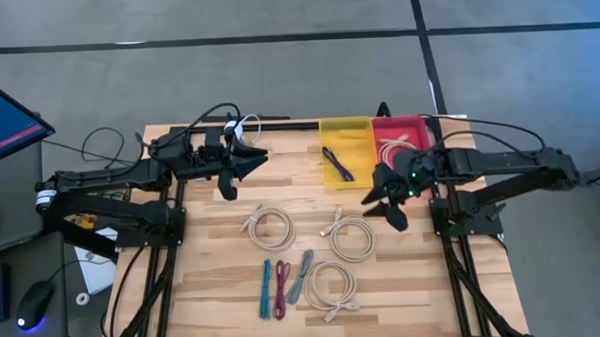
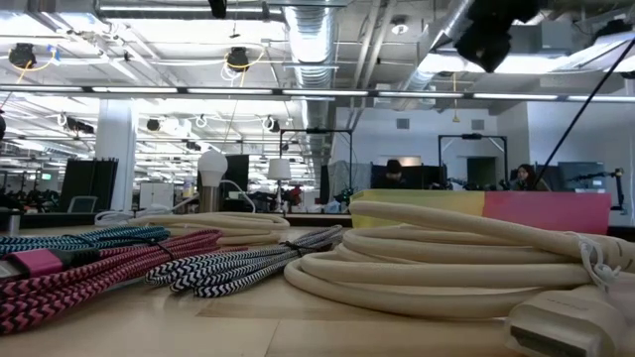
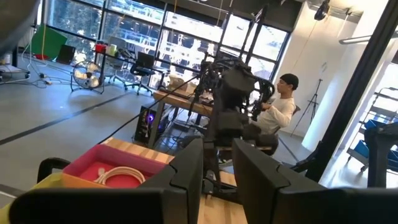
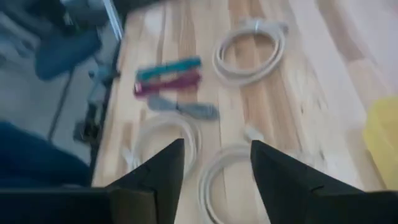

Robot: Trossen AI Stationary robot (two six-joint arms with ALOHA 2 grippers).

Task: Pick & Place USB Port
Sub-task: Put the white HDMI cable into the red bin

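Note:
Three coiled white USB cables lie flat on the wooden table. Near them lie teal, magenta and grey braided cables. A yellow bin holds a dark cable, and a pink bin holds a white cable. My right gripper hovers open above the table, just right of the middle white coil. My left gripper is open above the table's far left part and points toward the bins.
The bins stand at the table's far edge, between the two arms. A monitor, a mouse and scissors sit off the table to the left. In the left wrist view a person sits in the room beyond the table. Bare wood shows along the table's left side.

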